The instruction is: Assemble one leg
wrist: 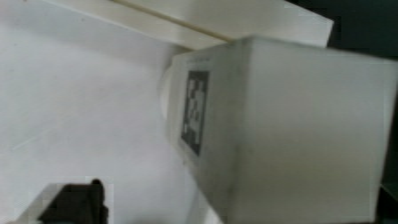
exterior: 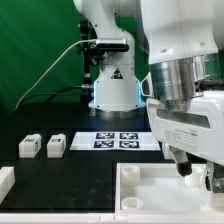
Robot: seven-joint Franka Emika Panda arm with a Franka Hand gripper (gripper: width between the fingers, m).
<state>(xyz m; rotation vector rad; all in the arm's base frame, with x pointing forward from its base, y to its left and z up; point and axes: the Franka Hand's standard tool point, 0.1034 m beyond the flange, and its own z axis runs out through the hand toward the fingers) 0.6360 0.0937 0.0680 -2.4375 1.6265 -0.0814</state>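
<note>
Status: mid-task, nothing confirmed seated.

- The small white plastic cuboid leg [wrist: 267,120] with its black-and-white square tag [wrist: 196,102] fills the wrist view, close up. It is on or just above the large flat white panel [exterior: 150,195] with recessed corners.
- In the exterior view that puts it under the gripper [exterior: 192,172], toward the panel's side on the exterior view's right, and mostly hidden. I can't tell whether it is in a recess, touching the panel or threaded in at all.
- Left to do, my read: seat it in a corner recess, twist it home, release.
- 2 more tagged white pegs lie loose on the black surface [exterior: 85,175], well apart from the panel: the nearer spare peg [exterior: 55,146] and the outer spare peg [exterior: 28,146], side by side on the exterior view's left.
- The thin white marker board [exterior: 120,140] lies between them and the gripper.

Arm pose: the wrist hangs over the panel on the exterior view's right, with the gripper pointing down and low, close to the panel.

Gripper state: only 1 dark fingertip [wrist: 71,205] shows in the wrist view, apart from the leg's tagged face. The jaws are spread, not pinching the leg.
</note>
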